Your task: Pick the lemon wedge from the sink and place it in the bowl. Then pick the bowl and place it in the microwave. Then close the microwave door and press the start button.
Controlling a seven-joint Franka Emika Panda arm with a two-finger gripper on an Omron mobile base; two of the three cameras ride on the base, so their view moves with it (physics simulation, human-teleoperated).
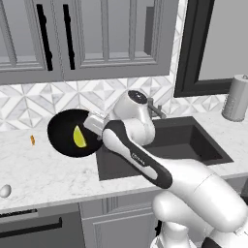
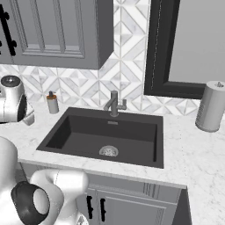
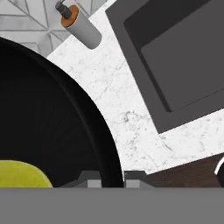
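Wedge (image 1: 79,137) lay in the bowl (image 1: 63,127), bowl tilted above the table (image 1: 38,169), left of the sink (image 1: 193,140). Pincer (image 3: 112,178) was clamped shut on bowl's rim. Judgement: level the bowl and carry slowly, lest wedge slide out.

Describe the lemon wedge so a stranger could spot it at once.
Start at the dark sink in the marble counter and look left to the black bowl, tilted up in the gripper. The lemon wedge lies inside it, bright yellow, unlike the tiny orange bit nearby.
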